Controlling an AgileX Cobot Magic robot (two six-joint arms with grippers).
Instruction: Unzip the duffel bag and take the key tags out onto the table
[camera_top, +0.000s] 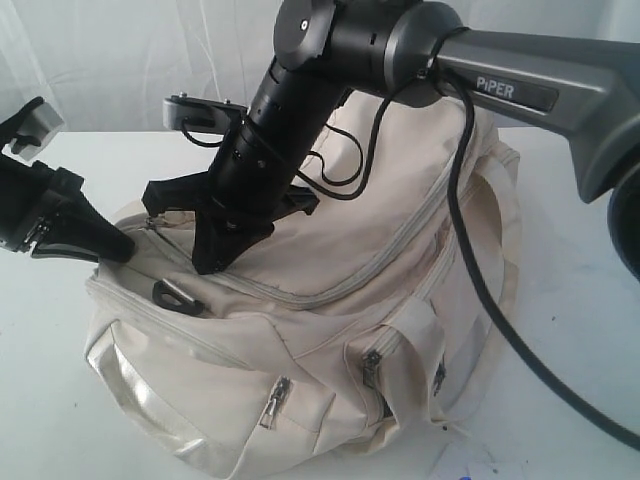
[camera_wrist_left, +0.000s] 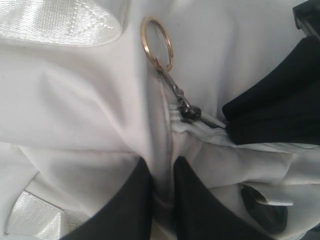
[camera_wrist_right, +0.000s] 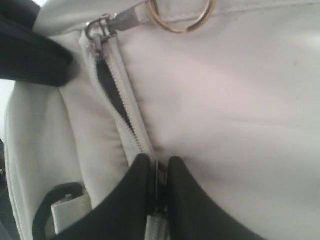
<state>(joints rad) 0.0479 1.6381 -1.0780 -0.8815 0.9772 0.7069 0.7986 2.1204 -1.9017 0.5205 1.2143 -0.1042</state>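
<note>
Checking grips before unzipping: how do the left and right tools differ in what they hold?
The left tool pinches a fold of the cream-white fabric duffel bag; the right tool pinches its grey zipper pull tab. The left tool sits low at the bag's end; the right tool reaches down from above. Both are black and shut on the bag.

The cream-white duffel bag (camera_top: 400, 250) sits slumped on the white table (camera_top: 60, 400), its side pocket zips (camera_top: 277, 400) closed. Its main zipper (camera_wrist_right: 131, 131) gapes a short way beside a slider (camera_wrist_right: 95, 30) carrying a gold ring (camera_wrist_right: 181, 22), showing what seems dark lining.
</note>
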